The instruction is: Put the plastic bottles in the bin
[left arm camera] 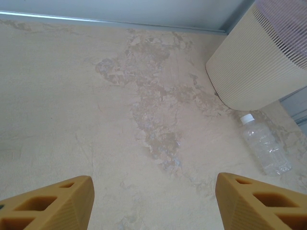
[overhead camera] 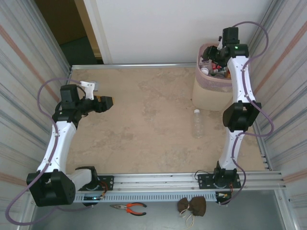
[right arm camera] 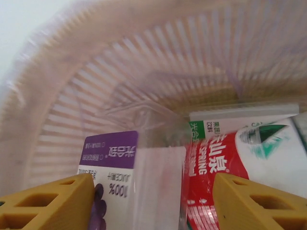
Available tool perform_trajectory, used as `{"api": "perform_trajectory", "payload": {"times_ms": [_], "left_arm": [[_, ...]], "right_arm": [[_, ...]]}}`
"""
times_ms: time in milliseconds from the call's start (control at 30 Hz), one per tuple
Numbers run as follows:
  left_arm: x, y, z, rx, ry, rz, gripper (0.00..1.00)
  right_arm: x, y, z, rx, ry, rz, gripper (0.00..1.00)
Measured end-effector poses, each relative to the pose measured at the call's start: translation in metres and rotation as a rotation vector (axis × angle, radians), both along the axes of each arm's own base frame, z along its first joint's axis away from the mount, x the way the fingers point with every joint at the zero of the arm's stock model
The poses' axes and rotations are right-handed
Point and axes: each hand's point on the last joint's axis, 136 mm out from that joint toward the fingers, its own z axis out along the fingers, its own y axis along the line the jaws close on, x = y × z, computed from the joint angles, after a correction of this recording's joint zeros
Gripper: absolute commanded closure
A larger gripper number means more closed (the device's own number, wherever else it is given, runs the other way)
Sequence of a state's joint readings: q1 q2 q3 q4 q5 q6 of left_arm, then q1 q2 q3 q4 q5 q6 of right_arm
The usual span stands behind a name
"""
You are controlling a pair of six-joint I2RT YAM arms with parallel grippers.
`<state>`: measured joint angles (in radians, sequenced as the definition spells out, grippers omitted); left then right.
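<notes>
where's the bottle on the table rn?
Top view: the bottle lies on the table right of centre, just on the near side of the bin, cap toward it.

Beige ribbed bin with pink mesh rim, clear white-capped bottle, mottled tan table.

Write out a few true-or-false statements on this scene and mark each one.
1. A clear bottle lies on the table in front of the bin. True.
2. The left gripper grips a bottle. False: it is open and empty above the table.
3. The right gripper is over the bin. True.
4. The bin is empty. False: labelled bottles lie inside.
</notes>
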<state>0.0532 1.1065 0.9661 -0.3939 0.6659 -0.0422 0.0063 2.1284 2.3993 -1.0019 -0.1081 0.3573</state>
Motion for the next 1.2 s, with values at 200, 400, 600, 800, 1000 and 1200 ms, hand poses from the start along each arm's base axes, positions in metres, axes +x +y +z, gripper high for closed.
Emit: {"api": "perform_trajectory", "payload": {"times_ms": [200,400,600,800,1000,1200], "left_arm": [[0.0,0.0,0.0,0.0,0.0,0.0,0.32],[0.0,0.0,0.0,-0.003,0.002,0.002,0.32],[0.0,-0.001,0.0,-0.008,0.004,-0.001,0.32],[0.0,-0.001,0.001,-0.01,0.001,-0.003,0.32],[0.0,-0.001,0.001,-0.012,0.003,-0.002,0.32],[0.0,-0.001,0.001,-0.012,0.004,-0.002,0.32]], "right_arm": [[-0.006,0.013,-0.003,-0.007,0.026,0.024,0.34],[-0.017,0.017,0.007,-0.041,0.024,0.028,0.3],[-0.038,0.022,0.036,-0.111,-0.014,0.035,0.36],[-0.06,0.033,0.05,-0.137,-0.02,0.073,0.6],[-0.072,0.035,0.017,-0.141,0.075,0.098,0.67],[-0.069,0.033,0.009,-0.129,0.085,0.097,0.68]]}}
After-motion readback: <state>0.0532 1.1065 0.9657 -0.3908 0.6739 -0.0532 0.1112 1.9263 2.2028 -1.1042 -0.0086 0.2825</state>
